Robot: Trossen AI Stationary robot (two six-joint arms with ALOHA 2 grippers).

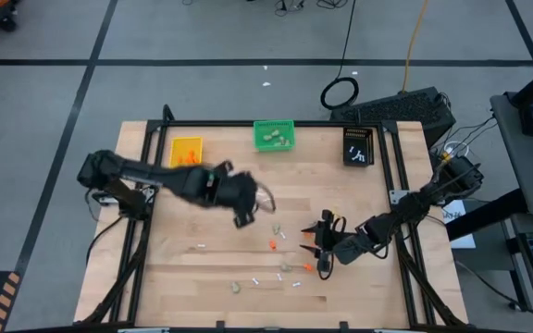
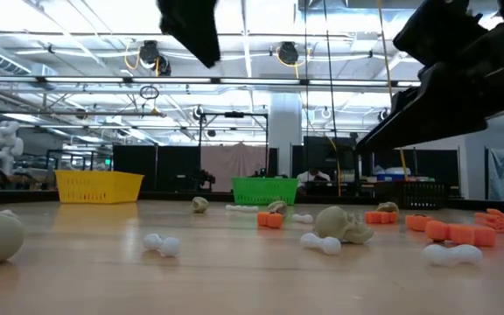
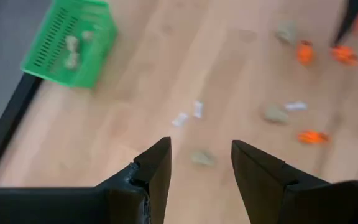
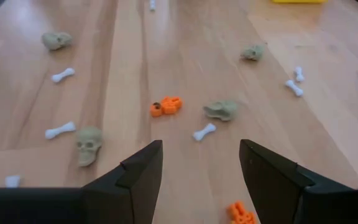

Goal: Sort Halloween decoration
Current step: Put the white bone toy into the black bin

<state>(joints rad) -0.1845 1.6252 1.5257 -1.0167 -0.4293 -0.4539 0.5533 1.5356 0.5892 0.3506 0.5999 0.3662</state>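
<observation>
Lying loose on the tabletop (image 1: 183, 277), the Halloween decoration pieces cluster toward the middle and the near edge: orange bits (image 4: 166, 106), beige skulls (image 4: 88, 144) and white bones (image 4: 204, 131), none held. More skulls already sit in the green bin (image 1: 274, 135) at the middle of the far edge. The yellow bin (image 1: 186, 150) stands toward the far left corner and the black bin (image 1: 358, 146) toward the far right corner, white pieces showing inside the black one.

Left gripper (image 3: 201, 163) hangs above the table's centre, jaws partly apart and empty, a beige lump (image 3: 202, 158) on the wood below the gap. Right gripper (image 4: 201, 163) hovers low over the right-centre scatter, jaws well apart, holding nothing, a white bone on the wood at the gap between the fingertips.
</observation>
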